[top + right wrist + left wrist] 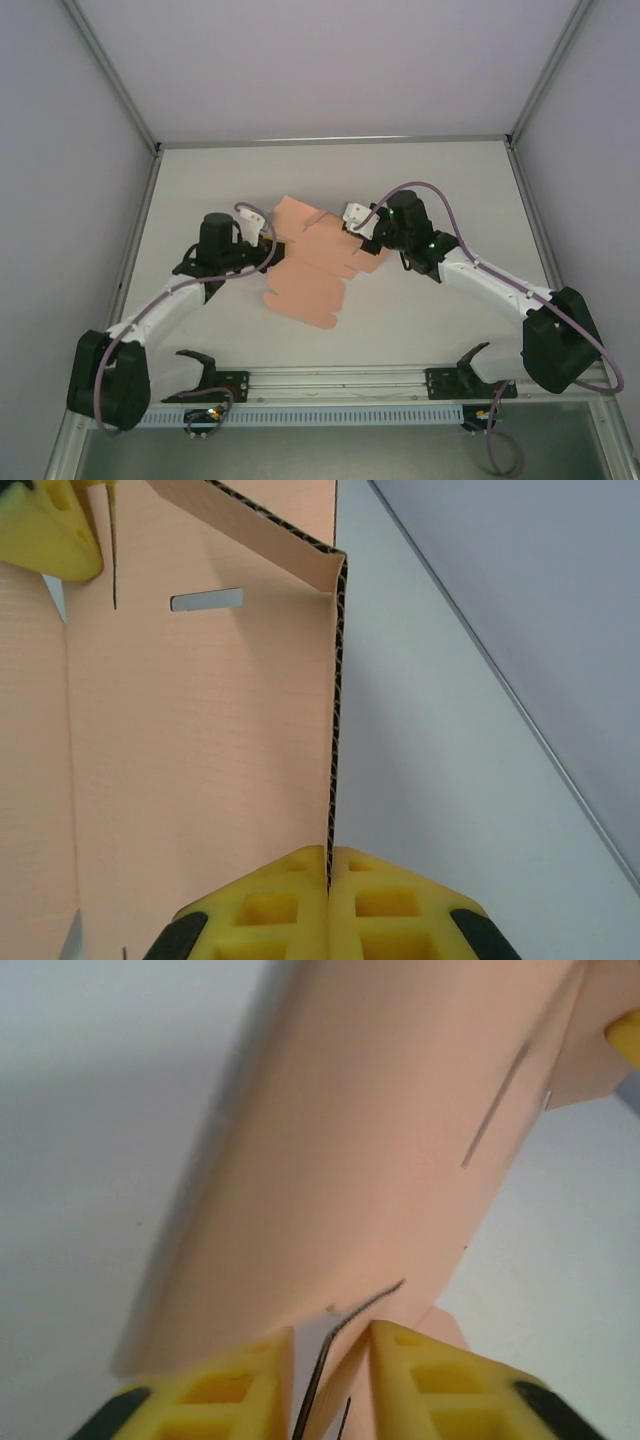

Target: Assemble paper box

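Observation:
The paper box is a partly folded salmon-pink die-cut sheet [312, 268] with flaps and tabs, held up off the table between both arms. My right gripper [353, 222] is shut on the sheet's right edge. In the right wrist view its yellow pads [290, 895] meet on the corrugated edge of an upright panel [200, 740], which has a small slot. My left gripper [265, 233] sits at the sheet's upper left edge. In the left wrist view its jaws [332, 1348] stand apart with a thin card edge [330, 1345] between them, and the sheet [360, 1160] rises tilted ahead.
The white table [440, 180] is walled by grey panels at the back and sides. A metal rail [340, 378] with both arm bases runs along the near edge. Bare table lies behind and to the right of the sheet.

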